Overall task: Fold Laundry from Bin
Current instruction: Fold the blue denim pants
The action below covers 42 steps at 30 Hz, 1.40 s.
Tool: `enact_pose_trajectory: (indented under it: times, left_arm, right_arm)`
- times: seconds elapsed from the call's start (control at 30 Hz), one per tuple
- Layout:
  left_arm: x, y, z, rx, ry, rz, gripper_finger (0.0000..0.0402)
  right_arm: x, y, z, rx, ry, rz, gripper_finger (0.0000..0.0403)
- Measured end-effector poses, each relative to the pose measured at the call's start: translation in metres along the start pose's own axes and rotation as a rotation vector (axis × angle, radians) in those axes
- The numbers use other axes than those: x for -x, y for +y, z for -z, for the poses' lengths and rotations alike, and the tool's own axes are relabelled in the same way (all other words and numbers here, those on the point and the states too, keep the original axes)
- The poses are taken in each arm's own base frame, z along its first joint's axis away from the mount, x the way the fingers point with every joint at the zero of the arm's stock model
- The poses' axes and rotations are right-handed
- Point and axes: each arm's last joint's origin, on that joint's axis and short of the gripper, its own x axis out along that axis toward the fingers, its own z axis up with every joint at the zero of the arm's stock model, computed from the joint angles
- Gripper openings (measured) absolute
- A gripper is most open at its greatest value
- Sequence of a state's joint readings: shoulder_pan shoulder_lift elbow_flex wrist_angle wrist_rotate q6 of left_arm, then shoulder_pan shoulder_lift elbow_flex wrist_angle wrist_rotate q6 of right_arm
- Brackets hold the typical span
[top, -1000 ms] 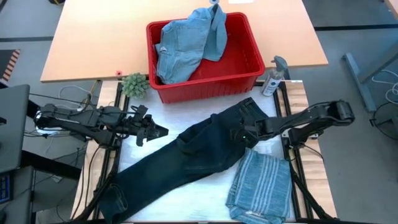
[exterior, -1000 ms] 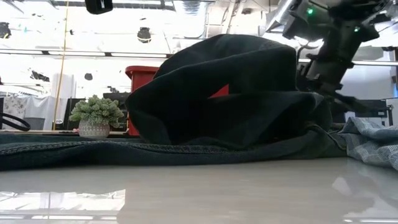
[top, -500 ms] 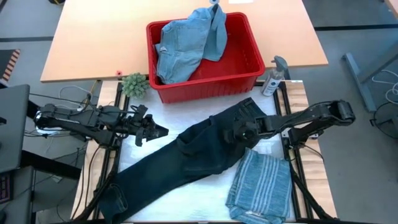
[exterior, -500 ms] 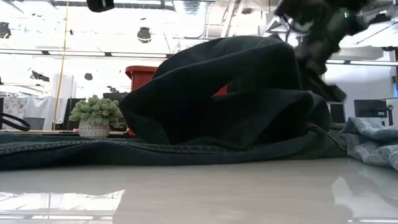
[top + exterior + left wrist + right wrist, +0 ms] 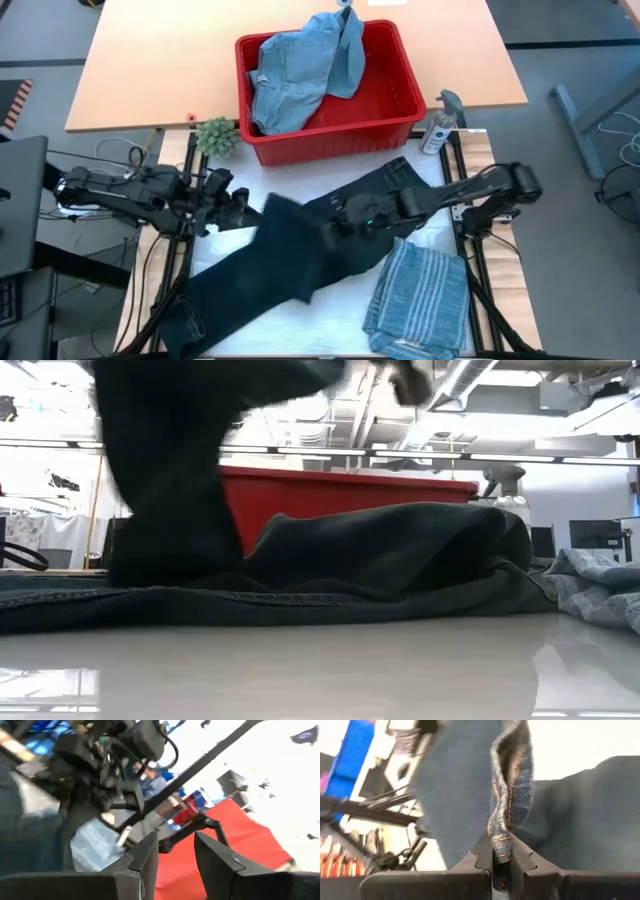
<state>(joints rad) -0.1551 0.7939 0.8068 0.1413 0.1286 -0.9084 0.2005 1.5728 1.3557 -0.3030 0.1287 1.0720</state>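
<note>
One trousers (image 5: pixel 300 260) diagonal, right tool (image 5: pixel 345 215) gripping

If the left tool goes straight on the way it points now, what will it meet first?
Probably the dark navy trousers: the left tool points across the table at their lifted fold, which the right tool holds. Height is unclear, so it might pass under.

Both arms were dark, near-black, built from slim jointed links. Left arm (image 5: pixel 130 190), middle left of the overhead frame, had loose black cables looped along it and pale patches near its base. Right arm (image 5: pixel 470 190), middle right, looked smoother, with rounded joint housings and a small green light near the wrist. Fingers (image 5: pixel 215 855) at the bottom of the wrist frames were matte dark grey, angular, with stepped tips.
</note>
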Motion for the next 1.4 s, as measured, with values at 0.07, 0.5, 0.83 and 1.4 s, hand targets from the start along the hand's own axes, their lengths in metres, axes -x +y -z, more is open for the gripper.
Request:
enact_pose_trajectory:
  times: [0.07,0.5,0.83,1.4]
  left_arm:
    - [0.003,-0.005,-0.002,0.007,0.006,0.015,0.0115]
    - [0.038,-0.065,-0.043,-0.109,-0.029,0.069,0.0115]
    - [0.05,-0.077,-0.052,-0.181,-0.021,-0.017,0.0115]
    - [0.052,-0.059,-0.04,-0.232,0.095,-0.215,0.0115]
  right_arm:
    - [-0.015,0.025,-0.001,0.051,-0.001,-0.051,0.0042]
    - [-0.086,0.141,-0.033,0.312,-0.062,-0.456,0.0042]
    - [-0.076,0.152,-0.039,0.438,-0.107,-0.712,0.0042]
    - [-0.069,0.162,-0.046,0.571,-0.194,-0.986,0.0042]
